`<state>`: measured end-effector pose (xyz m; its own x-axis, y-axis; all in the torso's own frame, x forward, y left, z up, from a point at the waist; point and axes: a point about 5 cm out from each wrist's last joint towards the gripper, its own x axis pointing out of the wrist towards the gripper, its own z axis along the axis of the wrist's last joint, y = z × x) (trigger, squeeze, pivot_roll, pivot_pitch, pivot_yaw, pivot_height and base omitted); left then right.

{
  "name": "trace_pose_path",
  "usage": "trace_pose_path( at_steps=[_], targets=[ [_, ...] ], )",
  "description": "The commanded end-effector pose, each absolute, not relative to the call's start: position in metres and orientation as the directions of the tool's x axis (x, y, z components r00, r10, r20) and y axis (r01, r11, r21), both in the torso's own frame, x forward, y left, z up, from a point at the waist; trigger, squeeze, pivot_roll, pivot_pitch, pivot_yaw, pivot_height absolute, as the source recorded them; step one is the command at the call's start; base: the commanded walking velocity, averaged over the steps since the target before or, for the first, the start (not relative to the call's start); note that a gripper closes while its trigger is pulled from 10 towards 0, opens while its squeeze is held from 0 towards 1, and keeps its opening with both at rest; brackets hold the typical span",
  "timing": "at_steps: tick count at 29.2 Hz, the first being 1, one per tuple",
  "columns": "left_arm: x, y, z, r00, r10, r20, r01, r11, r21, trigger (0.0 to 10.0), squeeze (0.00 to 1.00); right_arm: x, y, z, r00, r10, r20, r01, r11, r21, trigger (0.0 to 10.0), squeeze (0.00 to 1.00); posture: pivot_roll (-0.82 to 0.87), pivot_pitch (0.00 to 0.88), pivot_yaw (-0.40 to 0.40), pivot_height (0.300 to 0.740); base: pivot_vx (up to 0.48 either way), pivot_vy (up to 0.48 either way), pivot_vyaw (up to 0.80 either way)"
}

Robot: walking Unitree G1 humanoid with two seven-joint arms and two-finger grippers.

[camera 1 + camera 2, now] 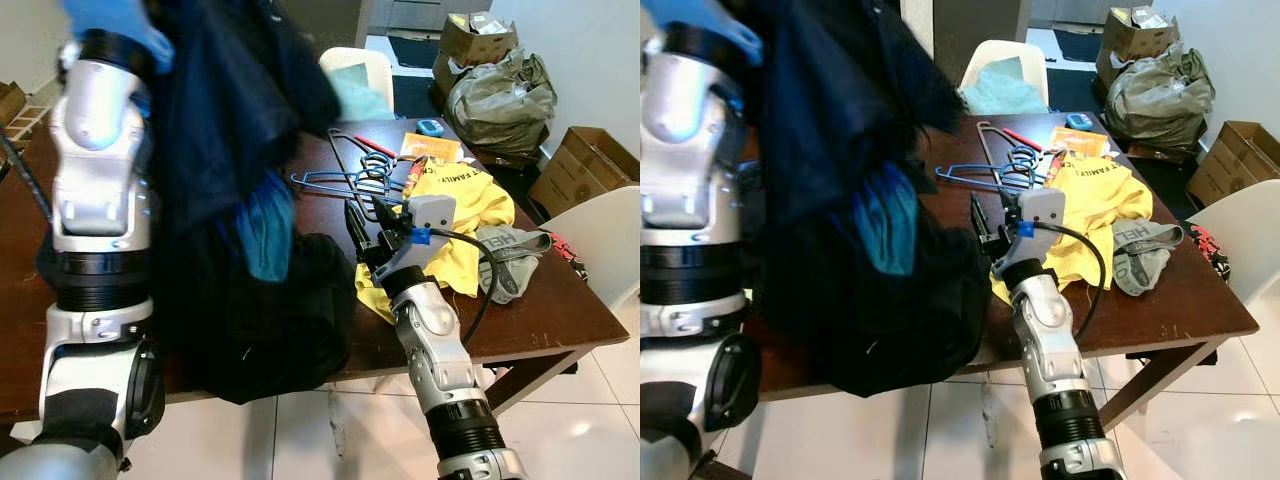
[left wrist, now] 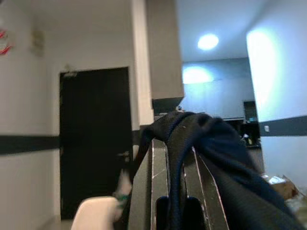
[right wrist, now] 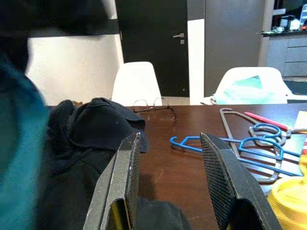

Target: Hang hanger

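Right gripper (image 3: 170,187): its two long black fingers stand wide apart and hold nothing, well above the dark brown wooden table (image 1: 560,315).
Blue wire hangers (image 3: 249,148): they lie flat on the table in a small pile with grey ones, just ahead of the right gripper and apart from it, beside the yellow printed T-shirt (image 1: 470,205).
Left gripper (image 2: 175,158): raised high, its fingers closed on the dark navy garment (image 1: 230,110), which drapes down to the table.

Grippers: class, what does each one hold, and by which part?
Left gripper holds the dark garment, a fold draped over its fingers. Right gripper is open and holds nothing.
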<state>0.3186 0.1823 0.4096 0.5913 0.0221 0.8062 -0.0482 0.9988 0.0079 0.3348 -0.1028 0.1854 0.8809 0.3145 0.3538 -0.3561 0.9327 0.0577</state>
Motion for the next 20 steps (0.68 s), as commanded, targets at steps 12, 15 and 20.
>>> trace_pose_path(
  at_steps=[12,15,20],
  targets=[
    [0.325,0.161,0.343,0.795,-0.026,0.606,0.018,1.000,0.020,10.0,0.00,0.332,-0.089,0.189,0.865,0.371,0.339,-0.411,0.910,0.051,10.0,0.00,0.03,0.078,-0.025,0.740,0.000,0.000,0.00],
    [0.327,0.156,0.334,0.823,-0.041,0.567,0.033,0.999,0.025,10.0,0.00,0.333,-0.092,0.192,0.867,0.356,0.349,-0.399,0.915,0.057,10.0,0.00,0.03,0.080,-0.020,0.740,0.000,0.000,0.00],
    [0.326,0.154,0.331,0.833,-0.048,0.552,0.041,0.999,0.024,10.0,0.00,0.333,-0.093,0.193,0.868,0.353,0.349,-0.395,0.917,0.057,10.0,0.00,0.02,0.081,-0.014,0.740,0.000,0.000,0.00]
  ],
)
